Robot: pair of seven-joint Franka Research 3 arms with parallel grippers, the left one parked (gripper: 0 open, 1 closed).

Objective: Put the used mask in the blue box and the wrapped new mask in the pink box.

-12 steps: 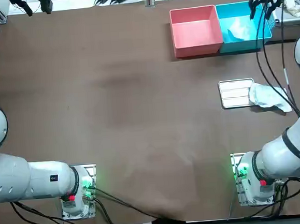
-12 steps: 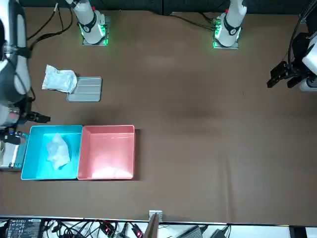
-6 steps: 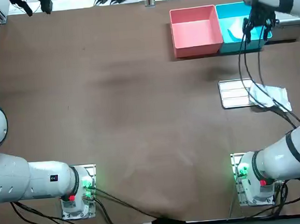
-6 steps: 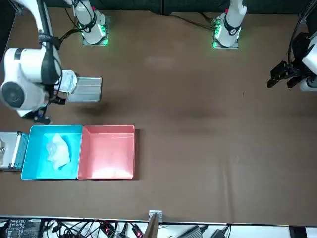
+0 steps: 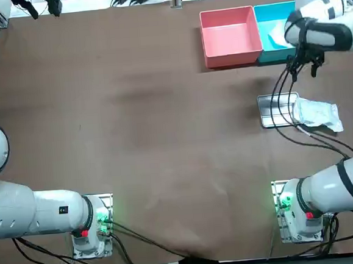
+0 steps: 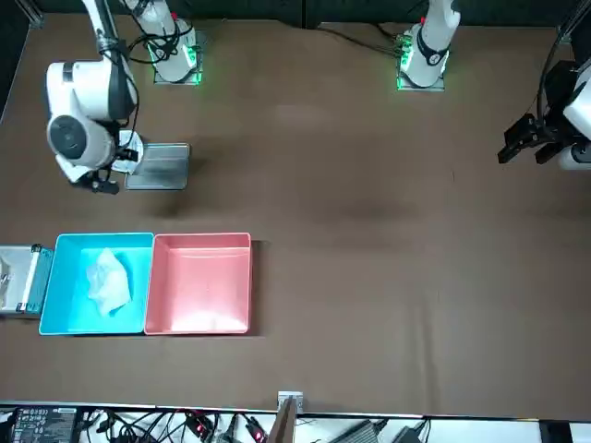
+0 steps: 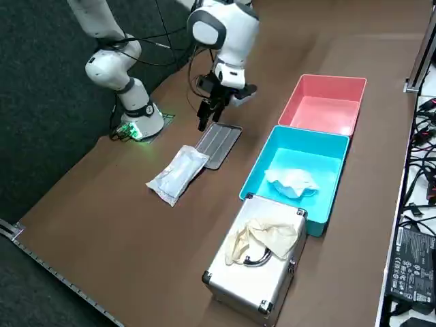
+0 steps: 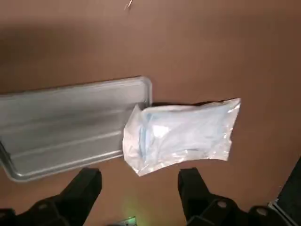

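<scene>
As I look down the table from the robot's end, the pink box [image 5: 230,36] comes first at the far edge, standing wall to wall with the blue box [image 5: 269,54] on its right. The used mask [image 5: 278,35] lies crumpled inside the blue box. Nearer the robot, a flat metal tray [image 5: 276,110] rests on the brown table [image 5: 132,111]. The right gripper [image 5: 302,68] hangs in the air above the table between the blue box and the tray, pointing down. Its two fingers [image 8: 87,186] are spread wide with nothing between them. Right of the tray lies the wrapped new mask [image 5: 317,113], a clear packet flat on the table, its left end lapping over the tray's right edge, well apart from the pink box. Farthest right, a silver case [image 7: 255,269] stands just beside the blue box, a pale bundle on its lid.
</scene>
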